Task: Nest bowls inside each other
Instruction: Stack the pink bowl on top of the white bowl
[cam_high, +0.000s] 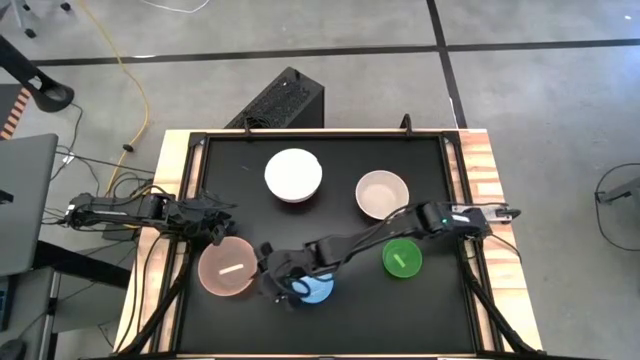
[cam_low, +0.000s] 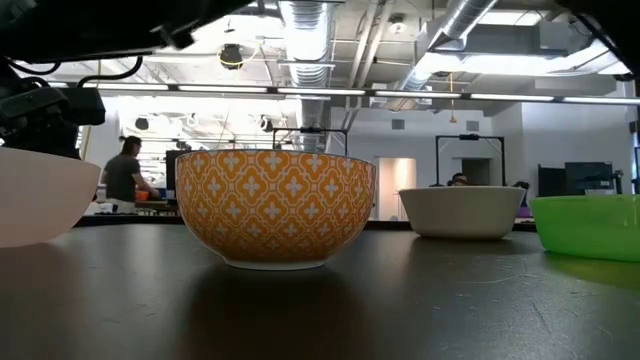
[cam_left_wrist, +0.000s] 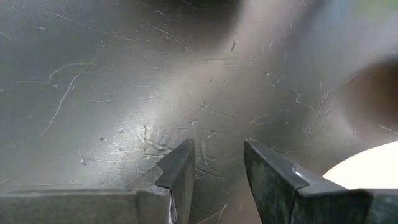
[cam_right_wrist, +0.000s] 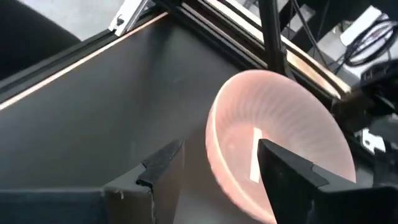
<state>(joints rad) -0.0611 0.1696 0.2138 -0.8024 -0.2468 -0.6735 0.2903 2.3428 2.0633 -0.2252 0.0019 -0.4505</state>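
Five bowls stand upright on the black table. The white bowl (cam_high: 293, 174), orange-patterned outside (cam_low: 275, 205), is at the far middle. The beige bowl (cam_high: 381, 194) is to its right, and the green bowl (cam_high: 402, 257) is near right. The pink bowl (cam_high: 226, 267) stands near left, with the light blue bowl (cam_high: 318, 291) beside it, partly hidden under my right arm. My right gripper (cam_high: 270, 283) hangs open between the blue and pink bowls, facing the pink bowl (cam_right_wrist: 273, 137). My left gripper (cam_high: 215, 232) is open at the table's left, just beyond the pink bowl.
The table has a raised black frame and wooden side strips (cam_high: 480, 170). My right arm (cam_high: 400, 228) stretches across the table between the beige and green bowls. Bare table (cam_high: 240, 200) lies left of the white bowl.
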